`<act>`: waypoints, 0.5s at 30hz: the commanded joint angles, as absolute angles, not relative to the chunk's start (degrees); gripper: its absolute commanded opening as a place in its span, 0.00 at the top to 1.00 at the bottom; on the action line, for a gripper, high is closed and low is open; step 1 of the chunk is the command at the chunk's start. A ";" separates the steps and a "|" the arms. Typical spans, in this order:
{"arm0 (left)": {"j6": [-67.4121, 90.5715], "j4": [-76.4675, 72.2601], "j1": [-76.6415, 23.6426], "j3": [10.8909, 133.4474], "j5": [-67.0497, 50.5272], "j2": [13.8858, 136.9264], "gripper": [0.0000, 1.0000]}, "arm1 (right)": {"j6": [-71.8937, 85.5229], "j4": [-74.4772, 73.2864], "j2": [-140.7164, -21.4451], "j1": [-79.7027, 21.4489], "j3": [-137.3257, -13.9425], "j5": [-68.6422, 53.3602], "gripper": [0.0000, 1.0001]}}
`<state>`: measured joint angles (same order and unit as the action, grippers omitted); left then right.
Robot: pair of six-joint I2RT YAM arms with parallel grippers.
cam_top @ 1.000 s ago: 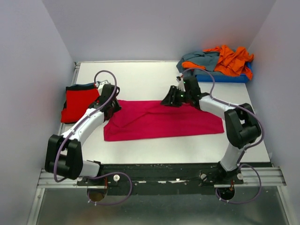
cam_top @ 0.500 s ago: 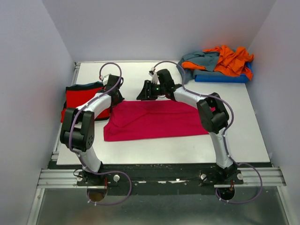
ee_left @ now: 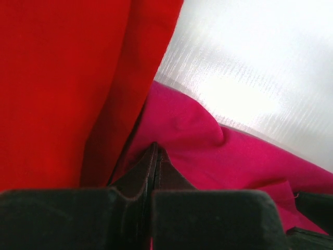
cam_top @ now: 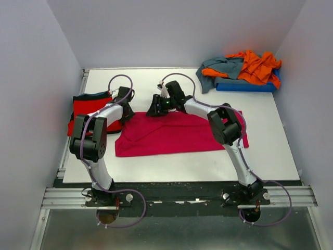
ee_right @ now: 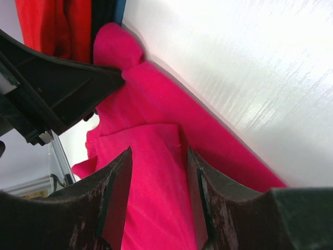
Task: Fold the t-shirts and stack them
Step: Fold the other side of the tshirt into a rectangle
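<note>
Your L claw point(cam_top: 127, 111) has just gone from part-spread to pressed together. From the wrist view it looks to be pinching the far-left corner of the pink shirt point(cam_top: 177, 133), right beside the red shirt point(cam_top: 86, 113); cloth bunches up at the tips. Meanwhile your R claw point(cam_top: 152, 110) has slid left along the shirt's far edge, from abt the middle to near that same corner, and now sits close to the L claw. Its fingers point(ee_right: 117, 198) are spread w/ pink cloth showing between them, nothing pinched.

The pink shirt itself hasn't shifted. It lies flat across the middle of the table point(cam_top: 156, 83), long side running left-right. The red shirt sits at the left edge, looks folded, and is touching or just overlapping the pink corner; can't tell which. The orange shirt point(cam_top: 257, 65) and grey shirt point(cam_top: 221, 66) are heaped on the tray point(cam_top: 250, 87) at the far-right corner.

What it means, imo: one hold is set and the second is pending. You'd prob. want the R claw closed on the far edge before any lift, so the fold comes over evenly. Check that L hasn't also caught the red shirt's edge, since they're v. close there. Progress looks about midway: a few shirts done, one in hand, two waiting.
</note>
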<state>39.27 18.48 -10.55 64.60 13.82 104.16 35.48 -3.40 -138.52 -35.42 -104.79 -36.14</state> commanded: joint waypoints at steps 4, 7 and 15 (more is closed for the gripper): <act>38.67 20.04 -9.84 66.62 15.47 106.08 1.00 | 35.33 -5.71 -140.19 -36.56 -106.53 -38.85 0.50; 38.41 20.04 -9.84 66.80 15.38 106.00 1.00 | 35.07 -5.71 -139.57 -36.56 -106.26 -39.11 0.59; 38.58 19.34 -9.84 66.27 14.77 106.00 1.00 | 33.31 -6.42 -135.98 -36.56 -103.72 -39.46 0.99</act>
<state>38.83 19.25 -10.22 65.78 13.89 105.03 34.65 -4.82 -139.35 -36.07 -105.03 -37.80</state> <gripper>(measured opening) 0.004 0.056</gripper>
